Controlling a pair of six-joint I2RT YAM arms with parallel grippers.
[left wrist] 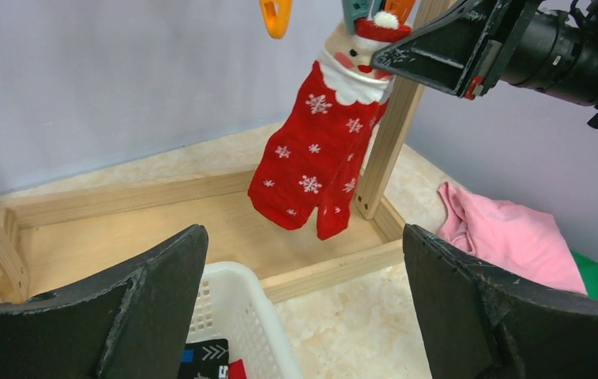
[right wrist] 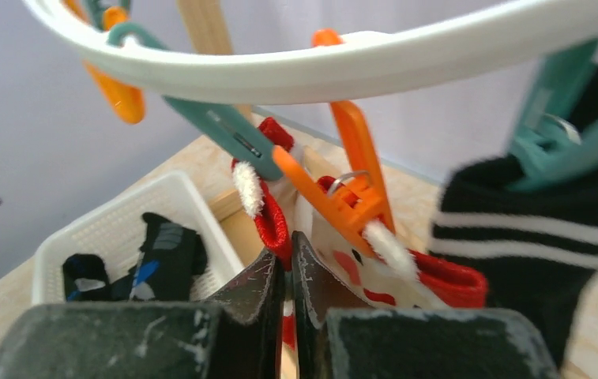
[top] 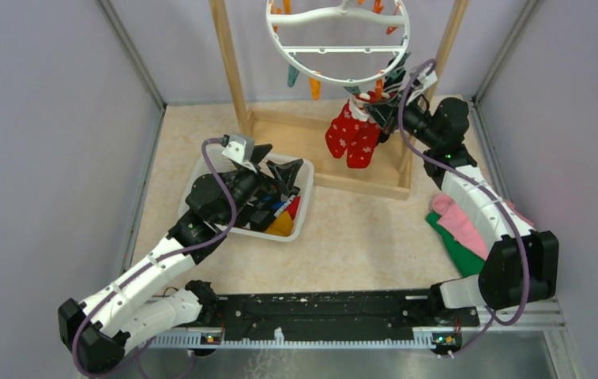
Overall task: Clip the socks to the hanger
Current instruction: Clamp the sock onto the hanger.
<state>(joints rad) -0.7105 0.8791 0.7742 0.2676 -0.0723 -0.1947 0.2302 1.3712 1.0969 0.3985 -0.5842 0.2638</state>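
Sock (left wrist: 311, 158), red, hangs limp (white snowflakes scattered).

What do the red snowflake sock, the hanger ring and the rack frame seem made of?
Red snowflake sock: soft matte knit fabric, it drapes and folds. Hanger ring: smooth moulded white plastic, probably, slightly glossy. Rack frame: pale bare wood, faint grain showing.

left arm (top: 153, 260) stretched out high, left gripper (left wrist: 303, 237) wide open, right arm (top: 469, 197) raised (elbow bent), right gripper (right wrist: 287, 249) pinched shut i think
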